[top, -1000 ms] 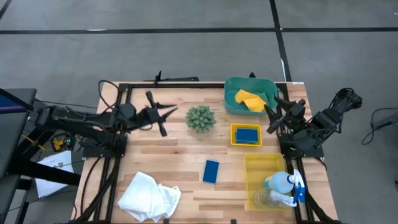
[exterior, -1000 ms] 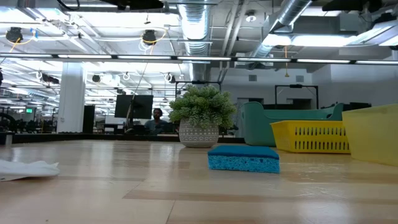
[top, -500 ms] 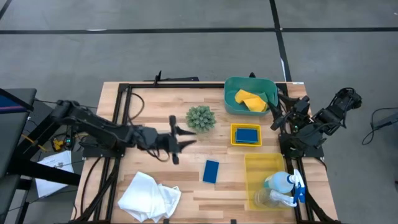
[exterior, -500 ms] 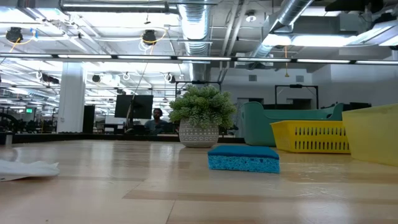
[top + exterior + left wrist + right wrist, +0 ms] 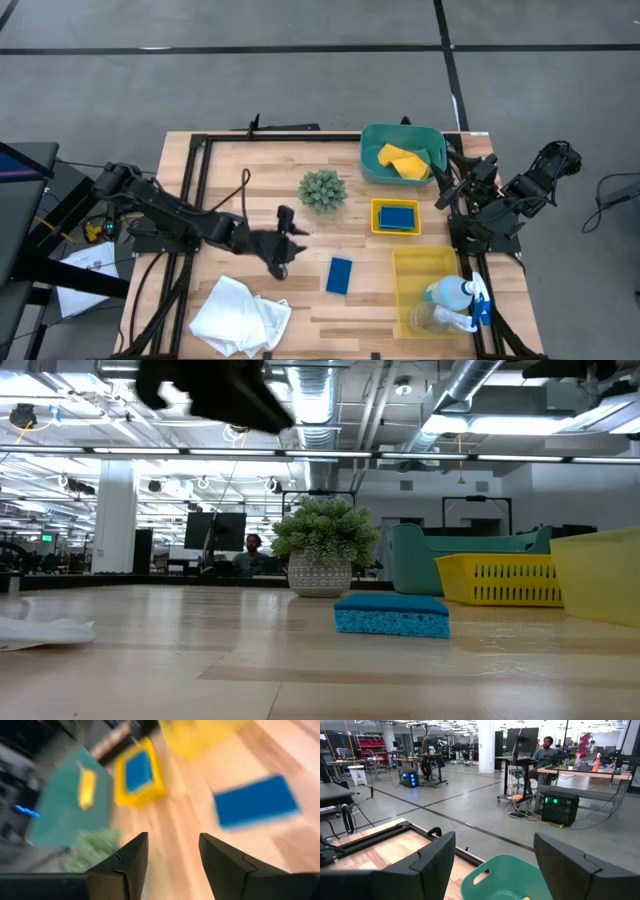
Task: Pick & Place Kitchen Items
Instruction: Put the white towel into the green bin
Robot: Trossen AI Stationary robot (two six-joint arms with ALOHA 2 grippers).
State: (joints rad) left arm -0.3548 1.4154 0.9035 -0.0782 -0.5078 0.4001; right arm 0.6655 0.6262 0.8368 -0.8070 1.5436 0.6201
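A blue sponge (image 5: 339,275) lies flat on the table in front of the middle; it also shows in the low view (image 5: 391,614) and the left wrist view (image 5: 256,808). My left gripper (image 5: 291,242) is open and empty, above the table to the sponge's left; its gap shows in the left wrist view (image 5: 172,860). My right gripper (image 5: 447,176) is open and empty at the right edge, beside the teal bin (image 5: 372,165). A white cloth (image 5: 238,315) lies crumpled at the near left. A spray bottle (image 5: 458,292) and a clear spray bottle lie in the large yellow bin (image 5: 405,262).
A round green plant (image 5: 322,190) stands at the table's middle, just beyond the blue sponge. A small yellow basket (image 5: 376,208) holds a blue sponge. The teal bin holds a yellow cloth (image 5: 400,160). A person (image 5: 250,552) shows far off in the room.
My left gripper has gone from the table's far left toward the near edge and the right, coming close to the blue sponge, and now points toward it. My right gripper has barely moved. Nothing on the table has moved.
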